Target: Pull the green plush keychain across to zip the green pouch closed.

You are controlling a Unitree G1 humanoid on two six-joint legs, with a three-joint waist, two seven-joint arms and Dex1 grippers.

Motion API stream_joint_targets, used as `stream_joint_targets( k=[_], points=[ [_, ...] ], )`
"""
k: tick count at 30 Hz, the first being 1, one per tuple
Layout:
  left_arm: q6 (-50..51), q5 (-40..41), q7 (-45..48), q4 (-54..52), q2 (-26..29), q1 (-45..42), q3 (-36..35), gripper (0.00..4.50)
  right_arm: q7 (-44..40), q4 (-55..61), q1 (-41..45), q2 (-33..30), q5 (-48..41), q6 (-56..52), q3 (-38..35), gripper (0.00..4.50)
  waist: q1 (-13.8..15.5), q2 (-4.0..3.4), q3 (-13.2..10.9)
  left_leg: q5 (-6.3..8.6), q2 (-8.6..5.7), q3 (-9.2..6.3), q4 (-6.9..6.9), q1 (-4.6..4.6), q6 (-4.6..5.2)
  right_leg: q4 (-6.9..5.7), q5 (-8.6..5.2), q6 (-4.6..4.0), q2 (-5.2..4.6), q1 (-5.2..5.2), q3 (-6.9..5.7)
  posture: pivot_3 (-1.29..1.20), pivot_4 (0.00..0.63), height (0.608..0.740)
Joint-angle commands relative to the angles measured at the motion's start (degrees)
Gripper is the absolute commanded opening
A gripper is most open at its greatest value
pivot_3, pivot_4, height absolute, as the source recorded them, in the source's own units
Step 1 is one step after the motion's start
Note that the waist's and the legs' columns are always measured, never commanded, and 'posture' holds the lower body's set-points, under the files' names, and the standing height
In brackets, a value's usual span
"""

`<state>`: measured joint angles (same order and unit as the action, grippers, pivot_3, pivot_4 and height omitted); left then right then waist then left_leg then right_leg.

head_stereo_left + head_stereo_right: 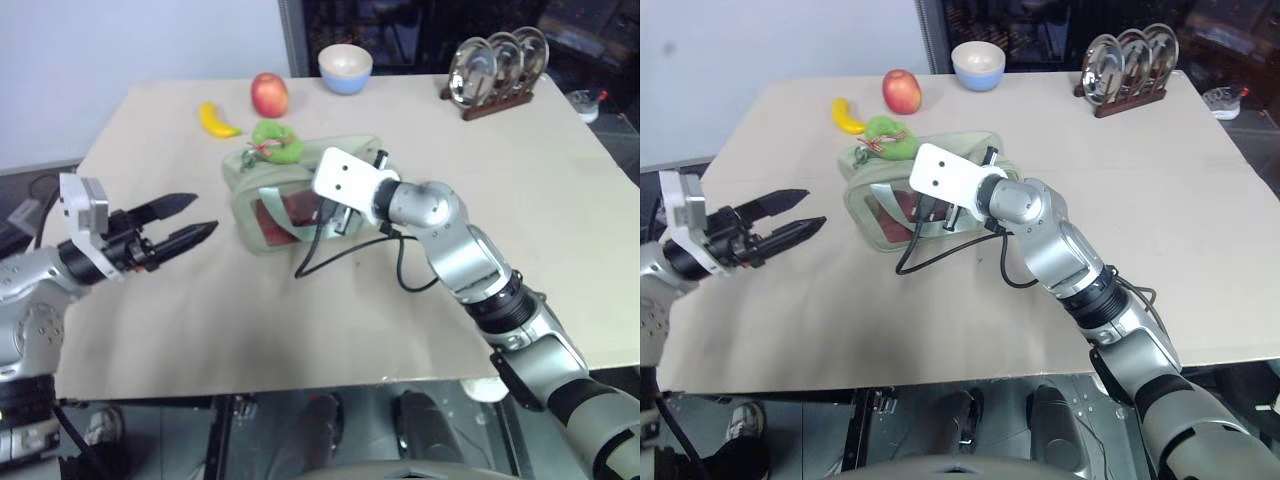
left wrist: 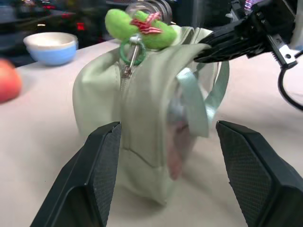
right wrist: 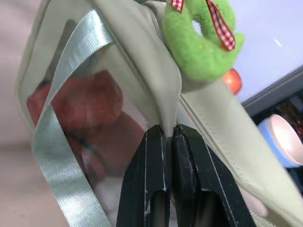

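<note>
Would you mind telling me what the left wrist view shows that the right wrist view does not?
The left wrist view alone gives the left pincer open and apart from the green pouch, the right pincer reaching in at the pouch's top, and bare table. The right wrist view gives more of the red contents through the clear panel, with the right pincer shut on the pouch's edge. Both show the green plush keychain, strap handle, blue bowl and apple.
</note>
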<state>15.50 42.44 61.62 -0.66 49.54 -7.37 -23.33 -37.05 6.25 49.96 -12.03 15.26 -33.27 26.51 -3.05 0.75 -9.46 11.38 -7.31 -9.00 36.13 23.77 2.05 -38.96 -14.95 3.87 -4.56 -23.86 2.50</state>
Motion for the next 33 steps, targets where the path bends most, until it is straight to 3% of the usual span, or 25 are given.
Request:
stream_joint_targets(
  k=[1,6,14,15,17,18,20,21,24,28,33],
  points=[
    [0.7,-2.6,-7.0,-8.4,-2.8,1.0,0.6,3.29,-0.3,1.6,0.3,0.3,-0.8,0.8,-0.7,0.0,0.9,0.01,0.0,0.07,0.06,0.0,0.01,0.0,0.12,0.02,0.08,-0.11,0.02,0.0,0.0,0.0,0.15,0.74],
    [-0.7,-8.0,-14.6,-7.8,-7.3,-1.6,2.8,3.29,-0.8,2.0,0.0,0.2,-0.8,0.7,-0.4,0.0,1.0,0.0,0.0,-0.07,0.23,0.0,0.03,-0.08,-0.1,0.02,0.22,-0.26,0.21,0.03,-0.01,0.0,0.15,0.74],
    [-1.4,-13.3,-18.5,-5.9,-11.5,-3.3,6.0,3.29,-1.2,1.8,0.4,-0.4,-0.8,0.5,-0.7,0.0,0.8,0.0,0.0,-0.16,0.45,0.01,-0.05,-0.06,-0.47,0.04,0.27,-0.33,0.42,-0.05,0.0,0.0,0.15,0.74],
    [-1.6,-13.5,-18.5,-5.7,-12.1,-3.4,6.2,3.05,-1.5,2.1,0.2,-0.2,-1.6,-0.5,-1.4,0.0,0.8,0.01,0.0,-0.16,0.45,0.02,-0.05,-0.06,-0.47,0.05,0.27,-0.33,0.42,-0.05,0.0,0.0,0.15,0.74],
    [-1.9,-13.8,-18.5,-5.4,-12.8,-3.6,6.6,2.66,-2.4,2.9,0.1,-0.5,-2.4,-1.2,-1.9,0.77,0.8,0.01,0.0,-0.16,0.45,0.02,-0.05,-0.05,-0.47,0.06,0.27,-0.33,0.42,-0.04,0.0,0.0,0.15,0.74],
    [-2.0,-14.0,-18.5,-5.3,-13.0,-3.7,6.6,2.25,-2.6,3.3,0.1,-0.7,-2.6,-1.3,-2.0,0.95,0.8,0.0,0.0,-0.16,0.45,0.01,-0.05,-0.06,-0.47,0.06,0.27,-0.33,0.41,-0.04,0.0,0.0,0.15,0.74],
    [-2.5,-14.5,-18.5,-4.8,-13.3,-4.1,6.9,1.41,-1.4,4.2,0.1,-0.9,-2.3,-1.3,-3.0,1.94,0.8,0.0,0.0,-0.15,0.45,0.0,-0.05,-0.05,-0.46,0.06,0.27,-0.34,0.42,-0.04,-0.02,0.0,0.15,0.74],
    [-2.7,-14.8,-18.5,-4.6,-13.5,-4.1,7.0,1.23,-2.1,5.6,0.1,-1.3,-3.3,-2.2,-3.9,2.07,0.8,0.0,0.0,-0.15,0.45,0.0,-0.05,-0.05,-0.46,0.06,0.27,-0.34,0.42,-0.05,-0.01,0.0,0.15,0.74],
    [-3.4,-15.3,-18.4,-4.0,-13.6,-4.6,7.2,0.08,-5.1,9.3,2.0,-1.4,-8.4,-5.7,-7.9,2.14,0.9,0.0,0.0,-0.14,0.45,0.0,-0.05,-0.03,-0.44,0.07,0.27,-0.34,0.41,-0.05,-0.01,0.0,0.15,0.74],
    [-4.5,-16.3,-18.4,-3.7,-13.7,-4.8,7.6,0.08,-5.6,7.6,7.6,-3.0,-8.4,-2.6,-8.2,2.14,0.8,-0.01,0.0,-0.03,0.45,0.01,-0.05,-0.03,-0.27,0.06,0.27,-0.34,0.41,-0.08,0.0,0.0,0.15,0.74],
    [-5.2,-16.9,-18.6,-4.0,-14.3,-4.8,7.9,0.08,-3.0,-4.7,13.6,-1.9,-4.1,8.5,-3.0,2.14,0.7,0.0,0.0,-0.04,0.48,0.02,-0.09,-0.07,-0.28,0.06,0.27,-0.34,0.43,-0.09,-0.01,0.0,0.15,0.74]
  ],
)
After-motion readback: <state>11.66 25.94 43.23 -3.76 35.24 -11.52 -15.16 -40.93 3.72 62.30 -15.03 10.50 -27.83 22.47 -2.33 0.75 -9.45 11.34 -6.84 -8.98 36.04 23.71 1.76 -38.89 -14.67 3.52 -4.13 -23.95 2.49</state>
